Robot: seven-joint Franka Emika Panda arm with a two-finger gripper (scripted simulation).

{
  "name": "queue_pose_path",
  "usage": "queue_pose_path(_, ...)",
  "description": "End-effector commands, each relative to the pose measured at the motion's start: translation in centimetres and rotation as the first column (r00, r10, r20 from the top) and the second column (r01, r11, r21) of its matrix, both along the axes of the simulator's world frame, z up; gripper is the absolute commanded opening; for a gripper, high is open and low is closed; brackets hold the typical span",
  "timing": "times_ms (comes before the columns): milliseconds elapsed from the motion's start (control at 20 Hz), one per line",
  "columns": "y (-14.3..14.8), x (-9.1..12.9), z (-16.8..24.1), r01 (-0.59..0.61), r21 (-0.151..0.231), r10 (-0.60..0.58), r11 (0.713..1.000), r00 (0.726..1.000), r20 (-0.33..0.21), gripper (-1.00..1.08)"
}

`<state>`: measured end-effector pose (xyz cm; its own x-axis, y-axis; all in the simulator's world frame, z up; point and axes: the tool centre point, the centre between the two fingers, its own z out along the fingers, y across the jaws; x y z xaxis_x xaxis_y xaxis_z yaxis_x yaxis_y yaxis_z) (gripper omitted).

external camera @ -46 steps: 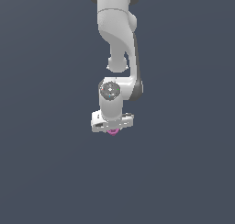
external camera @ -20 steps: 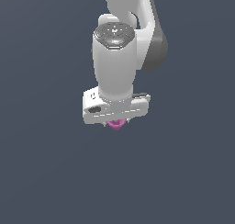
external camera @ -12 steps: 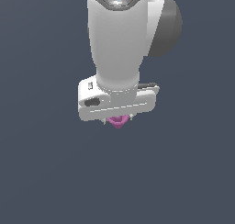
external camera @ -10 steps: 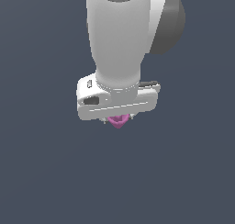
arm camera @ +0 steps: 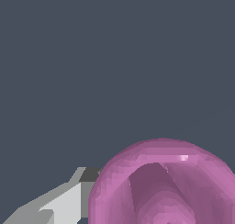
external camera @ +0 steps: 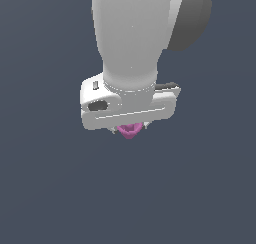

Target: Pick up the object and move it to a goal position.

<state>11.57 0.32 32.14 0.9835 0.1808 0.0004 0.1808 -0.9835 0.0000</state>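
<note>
The object is a small round magenta-pink item with a hollow, dimpled centre. In the exterior view it (external camera: 130, 131) pokes out just below the white hand of my gripper (external camera: 131, 130), held up in the air. The fingers are mostly hidden behind the hand. In the wrist view the object (arm camera: 165, 184) fills the near part of the picture, and one white and grey fingertip (arm camera: 69, 200) presses against its side. My gripper is shut on it.
Only a flat, dark grey-blue background shows behind the arm in both views. The thick white arm link (external camera: 135, 33) fills the upper part of the exterior view.
The arm with the pink object has come steadily closer to the exterior camera and looms much larger. The object stays held in the gripper throughout.
</note>
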Motion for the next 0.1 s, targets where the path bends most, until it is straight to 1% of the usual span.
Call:
queue_pose_path(0,0.01,0.08,0.16,0.0,0.0,0.0,1.0,1.0,0.0,-1.0)
queue_pose_path(50,0.01,0.09,0.17,0.0,0.0,0.0,1.0,1.0,0.0,-1.0)
